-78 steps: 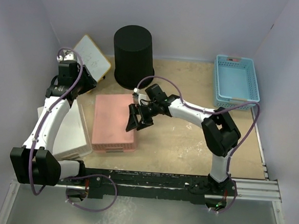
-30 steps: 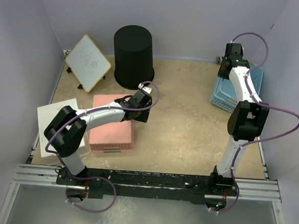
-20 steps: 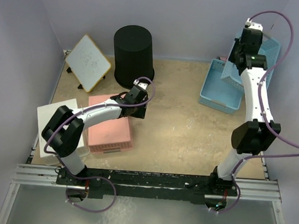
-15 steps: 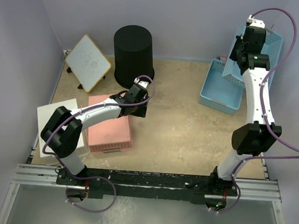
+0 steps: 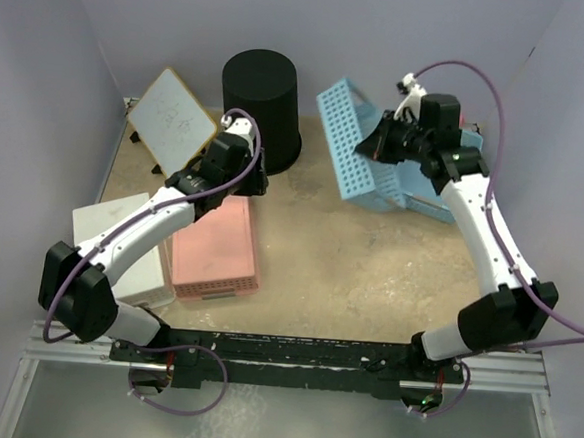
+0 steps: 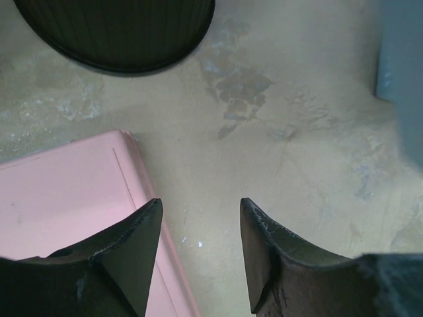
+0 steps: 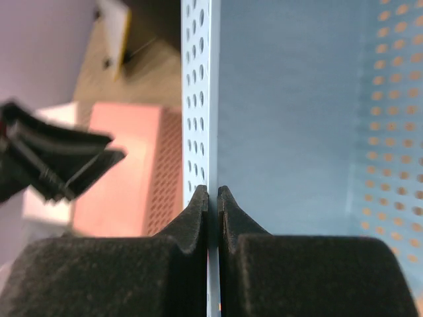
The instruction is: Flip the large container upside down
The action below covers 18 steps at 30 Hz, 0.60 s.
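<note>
The large container (image 5: 260, 112), a tall black ribbed bin, stands at the back of the table with its wider end down; its lower rim (image 6: 115, 39) fills the top of the left wrist view. My left gripper (image 5: 253, 176) hangs open just in front of the bin's base, above the pink basket's far right corner, and nothing is between its fingers (image 6: 199, 205). My right gripper (image 5: 379, 145) is shut on the wall of a light-blue lattice basket (image 5: 346, 138), holding it tipped up on edge. The jaws (image 7: 213, 193) pinch that thin wall (image 7: 198, 99).
A pink basket (image 5: 215, 244) lies upside down at front left. A second light-blue basket (image 5: 429, 201) sits under the lifted one. A whiteboard (image 5: 174, 119) leans at back left, and a white box (image 5: 129, 253) is at the left edge. Walls close in on three sides.
My right arm has lifted a light-blue basket off the stack and swung it left, tipped on edge. My left gripper has moved from near the whiteboard right to just in front of the bin's base.
</note>
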Each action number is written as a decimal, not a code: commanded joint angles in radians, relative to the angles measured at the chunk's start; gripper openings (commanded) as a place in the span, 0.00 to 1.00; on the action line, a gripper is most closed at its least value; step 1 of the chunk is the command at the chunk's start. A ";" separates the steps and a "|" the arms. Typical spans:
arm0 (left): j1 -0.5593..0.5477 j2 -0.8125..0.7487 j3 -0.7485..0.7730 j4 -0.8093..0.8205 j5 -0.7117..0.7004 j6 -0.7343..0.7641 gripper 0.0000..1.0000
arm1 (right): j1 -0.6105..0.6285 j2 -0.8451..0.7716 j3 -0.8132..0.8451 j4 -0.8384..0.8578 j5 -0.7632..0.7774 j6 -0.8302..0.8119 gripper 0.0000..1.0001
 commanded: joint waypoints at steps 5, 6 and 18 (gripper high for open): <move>0.003 -0.130 0.024 0.071 -0.098 -0.030 0.48 | 0.032 -0.186 -0.313 0.234 -0.398 0.222 0.00; 0.004 -0.135 0.020 0.080 -0.114 -0.032 0.48 | 0.039 -0.193 -0.356 0.272 -0.430 0.255 0.00; 0.005 -0.157 -0.015 0.141 -0.187 -0.051 0.48 | 0.134 -0.166 -0.572 0.618 -0.666 0.556 0.00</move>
